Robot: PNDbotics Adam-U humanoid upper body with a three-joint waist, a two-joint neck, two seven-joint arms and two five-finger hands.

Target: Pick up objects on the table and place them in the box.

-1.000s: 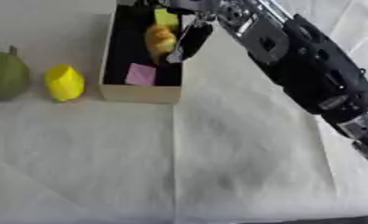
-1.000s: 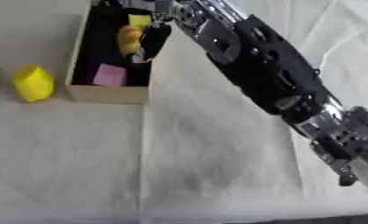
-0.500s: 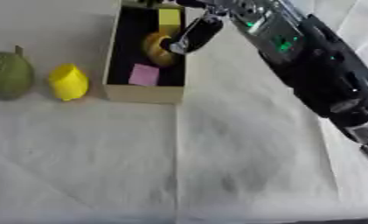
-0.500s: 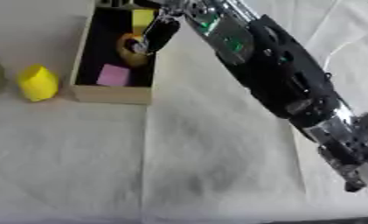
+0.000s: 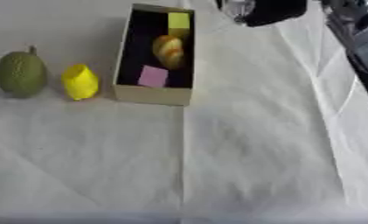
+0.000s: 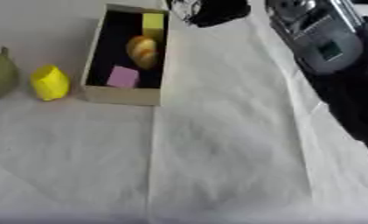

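An open cardboard box (image 5: 153, 95) with a dark inside stands at the upper left of the table. It holds a yellow block (image 5: 178, 20) at the far end, an orange-yellow rounded object (image 5: 168, 51) in the middle and a pink square block (image 5: 153, 76) near the front. Left of the box lie a yellow object (image 5: 79, 81) and a green round fruit (image 5: 21, 73). My right hand (image 6: 217, 9) shows as a dark blur at the top edge, just past the box's far right corner and apart from its contents. Its forearm (image 6: 332, 57) crosses the upper right.
A white cloth (image 5: 217, 166) with creases covers the table. The right arm fills the upper right corner. The two loose objects lie close together, a short gap from the box's left wall.
The right hand has let go of the orange-yellow object, which now lies in the box, and has drawn back up and away to the top edge. The camera has also shifted.
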